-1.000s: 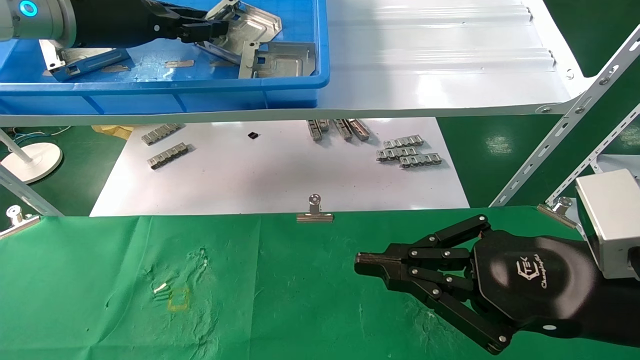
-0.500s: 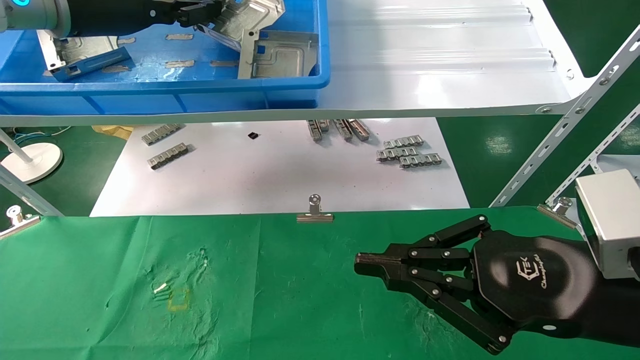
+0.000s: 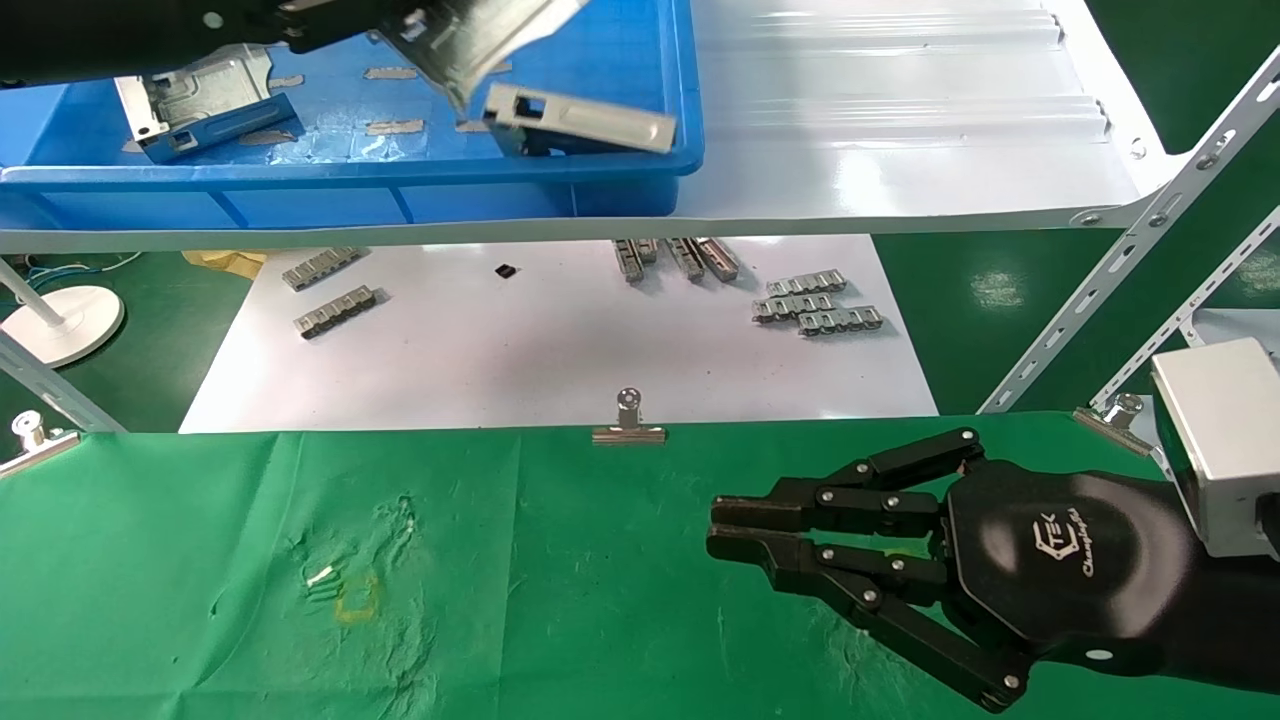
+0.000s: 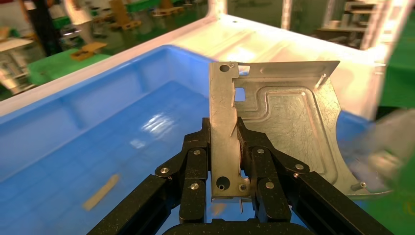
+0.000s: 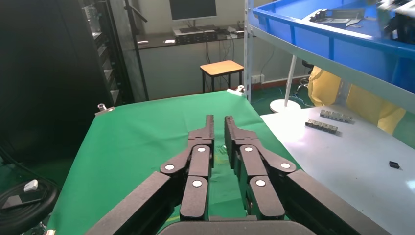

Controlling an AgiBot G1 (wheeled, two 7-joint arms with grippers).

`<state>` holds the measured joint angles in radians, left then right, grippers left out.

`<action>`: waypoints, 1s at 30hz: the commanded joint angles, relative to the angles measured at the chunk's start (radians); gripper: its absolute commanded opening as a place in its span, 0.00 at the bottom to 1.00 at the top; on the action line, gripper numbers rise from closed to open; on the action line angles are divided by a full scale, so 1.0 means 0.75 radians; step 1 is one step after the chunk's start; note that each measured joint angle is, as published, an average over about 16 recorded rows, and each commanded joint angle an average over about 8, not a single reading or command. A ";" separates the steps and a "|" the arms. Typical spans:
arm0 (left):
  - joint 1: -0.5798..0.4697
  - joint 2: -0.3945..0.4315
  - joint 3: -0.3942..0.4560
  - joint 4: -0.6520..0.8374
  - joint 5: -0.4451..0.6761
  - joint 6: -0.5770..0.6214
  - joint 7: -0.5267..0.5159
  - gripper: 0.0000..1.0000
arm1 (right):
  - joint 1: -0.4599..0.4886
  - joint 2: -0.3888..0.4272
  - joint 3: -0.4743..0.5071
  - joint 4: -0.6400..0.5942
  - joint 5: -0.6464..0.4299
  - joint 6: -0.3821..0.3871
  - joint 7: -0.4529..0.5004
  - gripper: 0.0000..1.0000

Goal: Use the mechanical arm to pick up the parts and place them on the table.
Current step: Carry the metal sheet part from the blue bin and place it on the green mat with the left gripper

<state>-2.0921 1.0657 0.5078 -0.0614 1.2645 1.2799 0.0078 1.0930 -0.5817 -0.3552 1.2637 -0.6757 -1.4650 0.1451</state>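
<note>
My left gripper (image 3: pixel 395 18) is at the top left over the blue bin (image 3: pixel 350 185), shut on the folded flange of a silver bracket (image 3: pixel 480 40) and holding it above the bin floor. In the left wrist view the jaws (image 4: pixel 224 134) clamp the flange from both sides, and the bracket's plate (image 4: pixel 293 117) stands upright. A second bracket (image 3: pixel 580 115) lies tilted against the bin's right corner. A third bracket (image 3: pixel 190 85) lies in the bin at the left. My right gripper (image 3: pixel 712 528) hovers high over the green table (image 3: pixel 500 600), empty, with its fingers slightly apart (image 5: pixel 219 120).
The bin sits on a glossy white shelf (image 3: pixel 900 150). Below it, a white sheet (image 3: pixel 520 350) carries several small grey link strips (image 3: pixel 815 305). Binder clips (image 3: pixel 628 425) edge the cloth. A yellow square mark (image 3: pixel 357 598) is on the cloth's left. Slanted shelf struts (image 3: pixel 1130 240) stand at the right.
My left gripper has lifted its bracket higher. The bin has slid right and the second bracket has tipped up against its corner. My right gripper's fingers have parted slightly.
</note>
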 commanded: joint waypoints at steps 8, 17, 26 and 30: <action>0.000 0.015 0.000 0.067 0.003 -0.156 0.001 0.00 | 0.000 0.000 0.000 0.000 0.000 0.000 0.000 1.00; -0.012 -0.035 -0.027 0.042 -0.036 -0.076 0.049 0.00 | 0.000 0.000 0.000 0.000 0.000 0.000 0.000 1.00; 0.001 -0.216 -0.051 -0.048 -0.081 0.305 0.211 0.00 | 0.000 0.000 0.000 0.000 0.000 0.000 0.000 1.00; 0.070 -0.310 -0.026 -0.176 -0.097 0.423 0.336 0.00 | 0.000 0.000 0.000 0.000 0.000 0.000 0.000 1.00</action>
<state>-2.0191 0.8249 0.5033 -0.2291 1.1706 1.5605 0.2517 1.0931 -0.5815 -0.3556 1.2637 -0.6754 -1.4649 0.1449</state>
